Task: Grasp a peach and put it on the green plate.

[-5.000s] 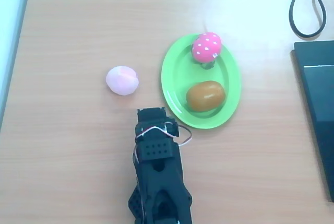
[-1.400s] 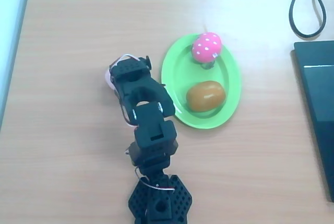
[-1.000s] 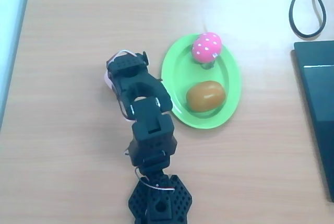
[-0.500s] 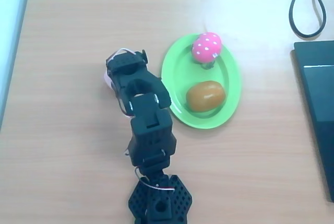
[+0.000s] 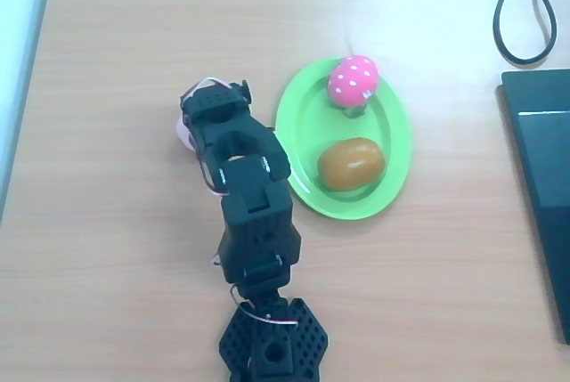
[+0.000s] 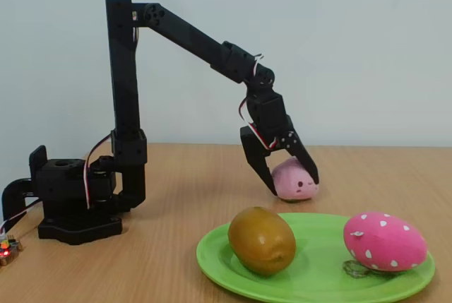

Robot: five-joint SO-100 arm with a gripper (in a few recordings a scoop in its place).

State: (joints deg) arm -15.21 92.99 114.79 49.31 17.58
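A: Surface and room?

B: One light wooden table (image 5: 134,44), running to a plain pale wall (image 6: 353,34) in the fixed view. A pale strip lies along its left edge in the overhead view.

A: Largest item on it?

B: One black arm (image 6: 123,105), its base at the near edge in the overhead view and at the left in the fixed view, reaching out and down.

A: Next?

B: One flat black slab (image 5: 543,195) at the right edge of the overhead view, and one looped black cable (image 5: 525,17) in the corner above it.

A: Plates?

B: One green plate (image 5: 303,115), oval with a shallow rim, just right of the arm in the overhead view.

A: Toy pieces?

B: Three. One brown oval (image 5: 351,164) and one hot-pink piece with white dots (image 5: 353,79) lie on the plate, apart from each other. One peach (image 6: 295,179), pale pink, sits on the bare table beside the plate, off its rim. From overhead just a sliver shows at the arm's left.

A: The gripper?

B: One gripper (image 6: 289,179), pointing down over the peach. Its two fingers are spread to about the fruit's width, one on each side, tips near the tabletop. Whether they press on it I cannot tell.
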